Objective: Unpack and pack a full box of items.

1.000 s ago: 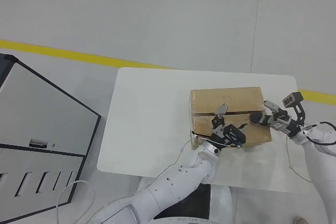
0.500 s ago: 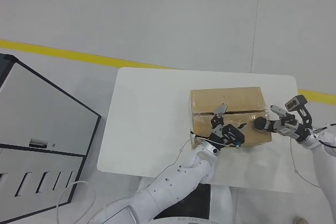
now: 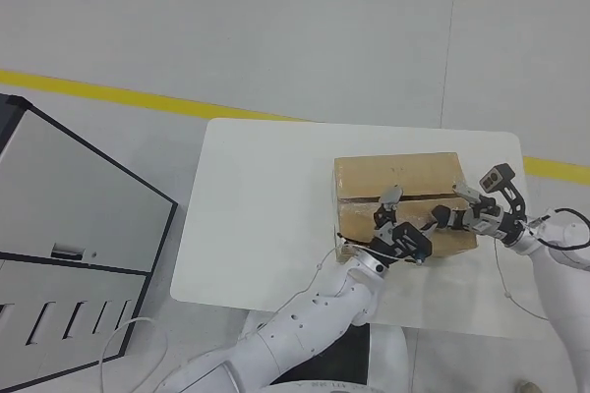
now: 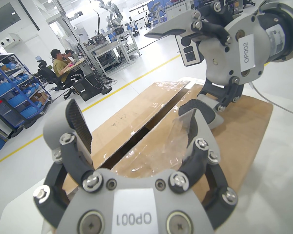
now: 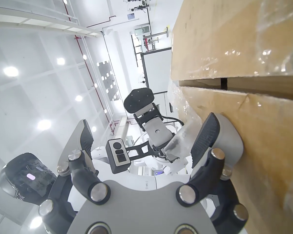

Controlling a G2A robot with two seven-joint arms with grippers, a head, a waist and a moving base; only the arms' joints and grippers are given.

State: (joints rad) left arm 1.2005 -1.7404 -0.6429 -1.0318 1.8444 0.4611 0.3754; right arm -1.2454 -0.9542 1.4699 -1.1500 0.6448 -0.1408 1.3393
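A brown cardboard box [image 3: 403,177] stands on the white table [image 3: 265,216]; its top flaps are parted along a narrow seam under wrinkled clear tape [image 4: 151,152]. My left gripper [image 3: 391,211] hovers open over the near end of the seam [image 4: 134,125], with a scrap of tape clinging to one finger [image 4: 193,127]. My right gripper [image 3: 454,204] is open at the box's right end. One of its fingers [image 4: 200,113] rests on the box top, the other is raised. In the right wrist view the right gripper [image 5: 146,135] has one finger against the box [image 5: 234,37].
A grey cabinet [image 3: 59,216] stands on the floor left of the table. A yellow floor line [image 3: 98,90] runs behind. A thin cable [image 3: 324,260] lies by the box's near left corner. The table's left half is bare.
The right gripper drew back a little to the right, then moved in again at the box's right end. The left gripper has hardly moved.
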